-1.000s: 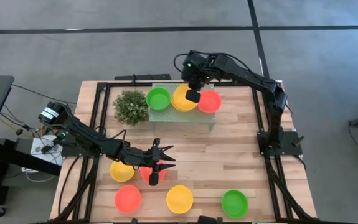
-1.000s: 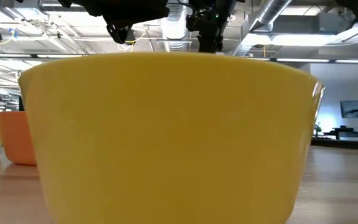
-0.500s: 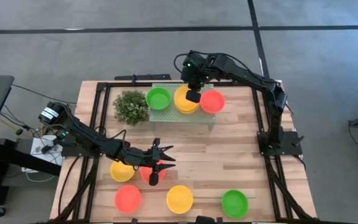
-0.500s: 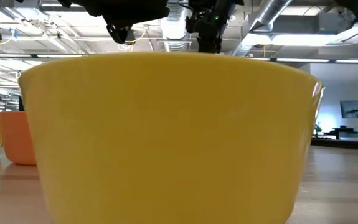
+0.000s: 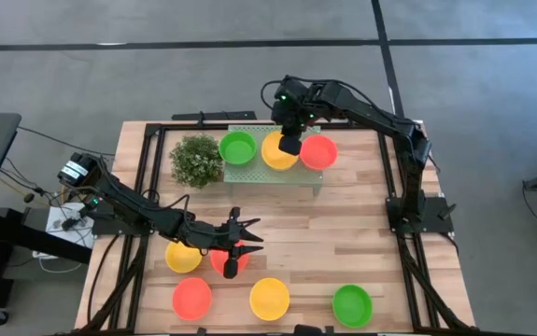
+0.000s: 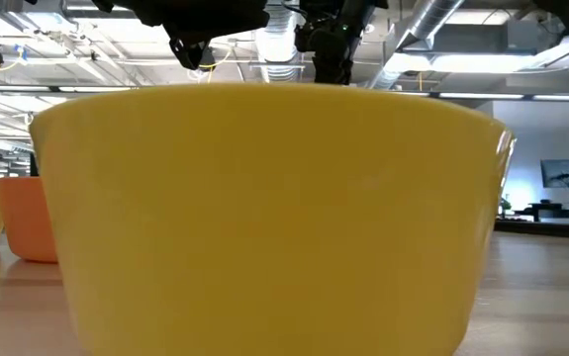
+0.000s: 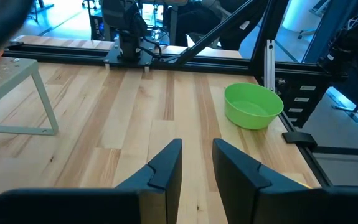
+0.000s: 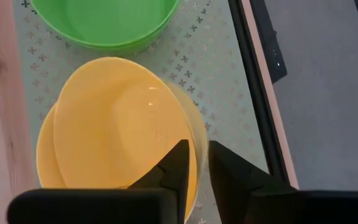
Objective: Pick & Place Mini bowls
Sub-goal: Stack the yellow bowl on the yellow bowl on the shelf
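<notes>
- High view: wooden counter (image 5: pixel 343 243) carries a pale green perforated tray (image 5: pixel 249 172) at the far side, with a bushy green plant (image 5: pixel 195 161) just beside it.
- On the tray, in a row: green mini bowl (image 5: pixel 237 148), yellow mini bowl (image 5: pixel 275 152), red-orange mini bowl (image 5: pixel 318 152).
- Right gripper (image 5: pixel 289 144) sits over the yellow mini bowl's rim, on the side nearest the red-orange one.
- Right wrist view: the yellow bowl (image 8: pixel 119 130) appears to be two nested, the upper tilted in the lower. The jaws stand slightly apart, straddling the upper bowl's rim; whether they press on it, cannot tell.
- Left gripper (image 5: pixel 233 250) hovers at the near left of the counter, over a second red-orange mini bowl (image 5: pixel 223 259) and just beside a second yellow mini bowl (image 5: pixel 181 256).
- Left wrist view: the jaws are apart with a narrow gap, nothing between them; bare wood shows through the gap.
- Near edge of the counter, in a row: third red-orange mini bowl (image 5: pixel 192 298), third yellow mini bowl (image 5: pixel 269 298), second green mini bowl (image 5: pixel 352 303), well apart from one another.
- Low view: the wall of one yellow mini bowl fills most of the picture; a red-orange bowl shows at the left behind it.
</notes>
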`<move>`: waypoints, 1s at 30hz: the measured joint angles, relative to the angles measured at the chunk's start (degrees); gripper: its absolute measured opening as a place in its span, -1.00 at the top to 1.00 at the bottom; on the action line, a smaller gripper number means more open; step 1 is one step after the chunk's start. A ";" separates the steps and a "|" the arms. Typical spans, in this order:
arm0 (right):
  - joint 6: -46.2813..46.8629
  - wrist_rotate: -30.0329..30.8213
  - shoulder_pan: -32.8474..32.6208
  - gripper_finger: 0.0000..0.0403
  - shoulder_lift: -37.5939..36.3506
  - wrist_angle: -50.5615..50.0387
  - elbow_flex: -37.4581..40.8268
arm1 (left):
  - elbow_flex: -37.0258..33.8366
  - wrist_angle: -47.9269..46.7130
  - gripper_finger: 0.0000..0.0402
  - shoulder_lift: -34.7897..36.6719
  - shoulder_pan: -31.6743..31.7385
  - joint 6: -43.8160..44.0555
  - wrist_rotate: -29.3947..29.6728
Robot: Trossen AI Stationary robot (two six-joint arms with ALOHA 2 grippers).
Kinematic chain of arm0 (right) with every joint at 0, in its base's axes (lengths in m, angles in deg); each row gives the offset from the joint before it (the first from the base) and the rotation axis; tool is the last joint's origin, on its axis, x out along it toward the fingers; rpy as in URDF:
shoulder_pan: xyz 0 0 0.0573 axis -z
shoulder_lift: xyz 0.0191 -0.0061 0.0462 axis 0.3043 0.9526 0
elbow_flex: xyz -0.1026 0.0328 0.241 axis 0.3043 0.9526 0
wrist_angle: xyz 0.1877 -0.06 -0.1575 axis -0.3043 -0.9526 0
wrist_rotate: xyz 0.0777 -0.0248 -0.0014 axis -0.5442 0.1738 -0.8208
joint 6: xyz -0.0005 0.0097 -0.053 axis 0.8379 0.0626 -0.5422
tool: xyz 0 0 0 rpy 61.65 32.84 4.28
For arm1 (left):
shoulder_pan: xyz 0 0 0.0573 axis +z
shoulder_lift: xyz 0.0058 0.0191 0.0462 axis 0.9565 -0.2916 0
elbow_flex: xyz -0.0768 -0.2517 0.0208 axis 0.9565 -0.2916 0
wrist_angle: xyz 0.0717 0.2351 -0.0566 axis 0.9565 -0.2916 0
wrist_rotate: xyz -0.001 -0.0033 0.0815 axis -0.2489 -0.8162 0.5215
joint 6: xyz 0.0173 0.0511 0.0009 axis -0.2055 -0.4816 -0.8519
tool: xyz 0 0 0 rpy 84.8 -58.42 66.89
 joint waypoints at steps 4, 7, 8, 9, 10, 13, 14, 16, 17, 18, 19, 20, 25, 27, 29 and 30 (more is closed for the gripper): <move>-0.37 0.08 0.09 0.90 0.00 -0.46 0.00 | 0.00 0.00 0.55 0.00 0.00 0.00 0.00; -0.91 0.03 0.09 0.96 0.00 -0.11 0.00 | 0.00 0.00 0.55 0.00 0.00 0.00 0.00; -0.93 -0.01 0.09 0.95 0.00 -0.16 0.00 | 0.00 -0.01 0.55 0.00 -0.01 0.00 0.00; -0.93 0.02 0.09 0.95 0.00 -0.17 0.00 | 0.00 -0.01 0.55 0.00 -0.01 0.00 0.00; -0.95 0.00 0.09 0.96 0.00 -0.28 0.00 | 0.00 0.00 0.55 0.00 0.00 0.00 0.00; -0.97 -1.82 0.52 0.98 0.00 -1.29 0.00 | 0.00 -0.02 0.55 0.00 0.00 0.00 0.00; -0.95 -3.95 0.78 0.97 0.00 -1.54 0.00 | 0.00 -0.02 0.55 0.00 -0.01 0.00 0.00; -0.97 -9.11 1.34 0.98 0.00 -1.91 0.00 | 0.00 -0.02 0.55 0.00 -0.02 0.00 0.00; -0.99 -11.16 1.55 0.98 0.00 -1.91 0.00 | 0.00 -0.02 0.55 0.00 0.00 0.00 0.00; -0.97 -12.29 1.72 0.99 0.00 -1.91 0.00 | 0.00 -0.02 0.55 0.00 0.00 0.00 -0.02; -0.97 -12.61 1.83 0.98 0.00 -1.91 0.00 | 0.00 -0.02 0.55 0.00 0.00 0.00 0.00; -0.98 -12.63 1.88 0.98 0.00 -1.92 0.00 | 0.00 -0.02 0.55 0.00 -0.01 0.00 -0.01; -0.99 -13.35 1.81 0.99 1.19 -2.42 0.04 | 0.00 -0.02 0.55 0.00 -0.02 0.00 -0.02; -1.32 -13.11 1.75 0.99 2.40 -2.47 -0.04 | 0.00 -0.02 0.55 0.00 0.00 0.00 0.00; -2.45 -13.03 1.53 0.98 3.06 -2.70 0.08 | 0.00 -0.07 0.55 0.00 -0.02 0.00 -0.02; -2.74 -12.81 1.53 0.98 3.58 -3.08 0.07 | 0.00 -0.07 0.55 0.00 -0.01 0.00 -0.01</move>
